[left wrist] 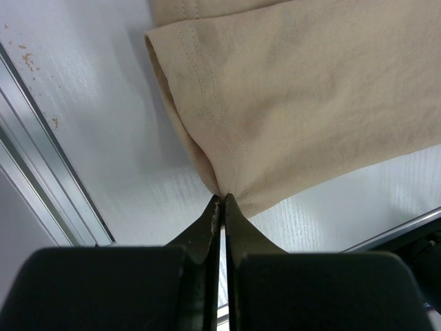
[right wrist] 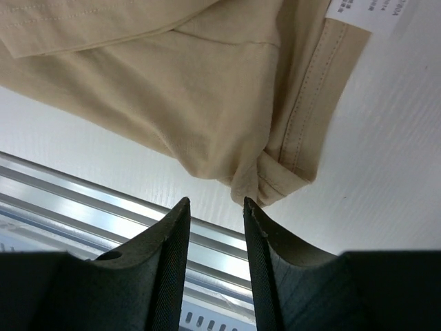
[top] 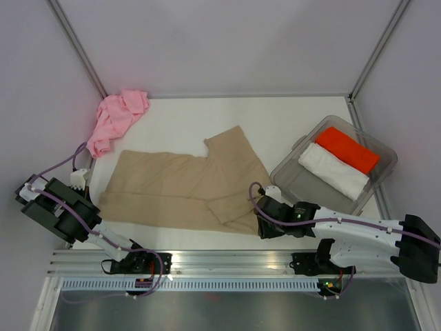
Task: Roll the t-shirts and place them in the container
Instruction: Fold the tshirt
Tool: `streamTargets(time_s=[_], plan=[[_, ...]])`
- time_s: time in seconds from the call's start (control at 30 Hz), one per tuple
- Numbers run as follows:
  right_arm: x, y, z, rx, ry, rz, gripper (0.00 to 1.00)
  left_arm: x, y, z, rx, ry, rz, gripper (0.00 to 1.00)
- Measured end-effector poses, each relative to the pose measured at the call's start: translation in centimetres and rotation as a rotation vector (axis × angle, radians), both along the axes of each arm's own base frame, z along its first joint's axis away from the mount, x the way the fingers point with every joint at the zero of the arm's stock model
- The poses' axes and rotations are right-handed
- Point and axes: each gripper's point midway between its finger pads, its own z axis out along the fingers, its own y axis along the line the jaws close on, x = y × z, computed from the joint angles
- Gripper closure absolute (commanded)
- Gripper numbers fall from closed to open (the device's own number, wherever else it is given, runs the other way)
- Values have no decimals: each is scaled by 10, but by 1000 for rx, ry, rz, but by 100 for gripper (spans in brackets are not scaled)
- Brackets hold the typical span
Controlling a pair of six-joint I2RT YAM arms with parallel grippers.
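Trouble is waiting: your left fingers (left wrist: 208,224) are pressing together at a corner of the tan t-shirt (top: 172,187), perhaps nipping nothing; your right fingers (right wrist: 172,241) are gaping half open, empty, near its bunched edge. Spread on the bench (top: 289,124), it is risking skew from a one-sided pull.

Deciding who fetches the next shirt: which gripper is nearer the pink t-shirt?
Left. The left gripper pinches the left corner of the tan t-shirt, close to the pink t-shirt; the right gripper is open at that shirt's right end, far off.
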Motion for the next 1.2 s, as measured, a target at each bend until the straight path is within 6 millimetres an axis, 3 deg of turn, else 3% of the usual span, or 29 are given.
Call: streamTargets(time_s=[0.2, 0.57, 0.73, 1.03, 1.2], plan=[[-5, -4, -17, -95, 30, 24, 57, 0, 0, 0, -2, 1, 0, 98], [-1, -23, -32, -145, -4, -33, 72, 0, -1, 1, -6, 3, 0, 98], [-2, -22, -35, -127, -4, -50, 100, -1, -1, 2, -13, 7, 1, 98], [-1, -41, -27, -146, 23, -140, 100, 0, -2, 11, -35, 12, 5, 98], [-3, -43, -20, -153, 50, -141, 100, 0, -3, 12, -41, 12, 5, 98]])
